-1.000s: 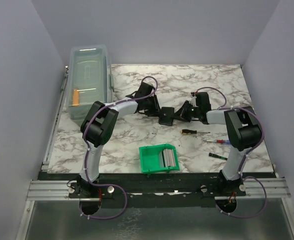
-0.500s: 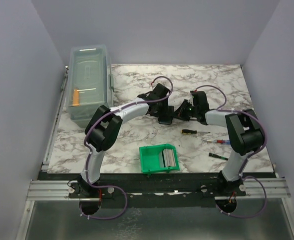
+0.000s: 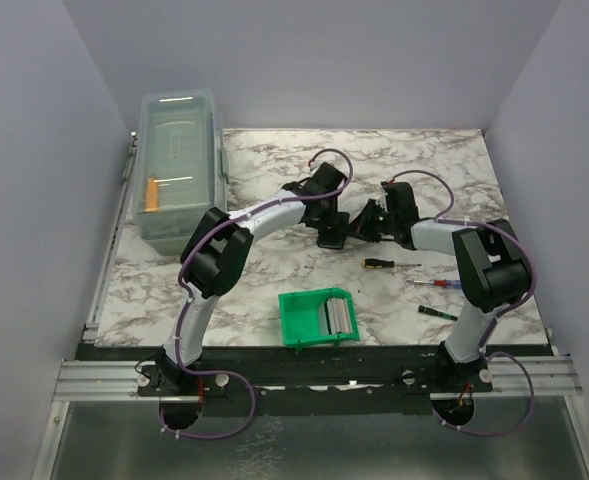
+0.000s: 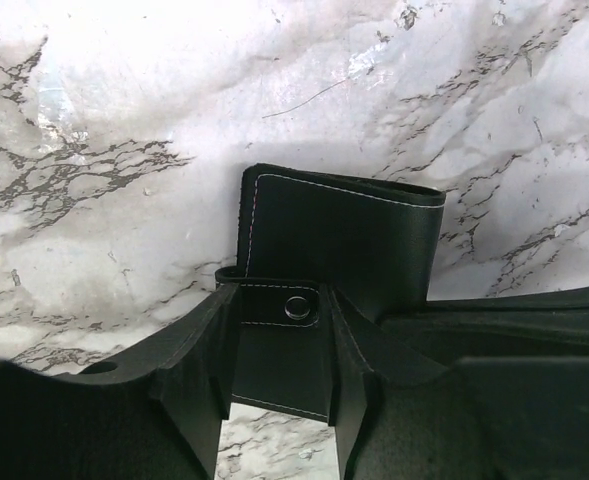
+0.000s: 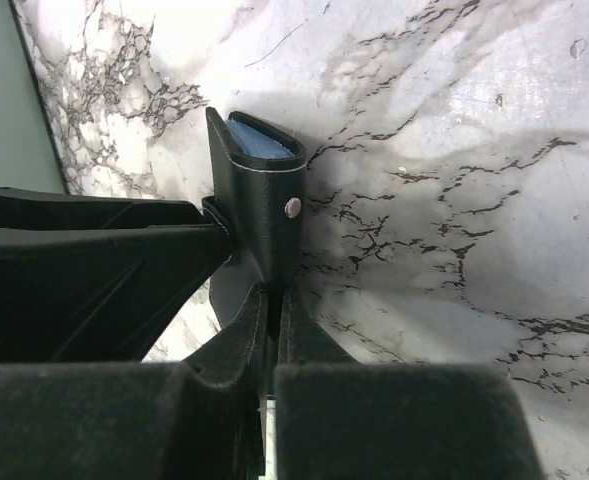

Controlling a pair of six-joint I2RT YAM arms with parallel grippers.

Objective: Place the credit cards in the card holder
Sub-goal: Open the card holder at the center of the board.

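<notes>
Clenching the card holder (image 4: 339,235), right pincer (image 5: 272,300) faces left pincer (image 4: 282,305) straddling it, grip unclear; screwdrivers (image 3: 389,263) nearby

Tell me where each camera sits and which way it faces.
Top external: above and behind the bases, looking down on the marble table; both arms show whole.
Left wrist: on the left arm, looking down past its own fingers at the card holder.
Right wrist: on the right arm, looking along its fingers, pinched on the card holder; the left arm shows beside it.
Shared: both wrist views see the card holder.
</notes>
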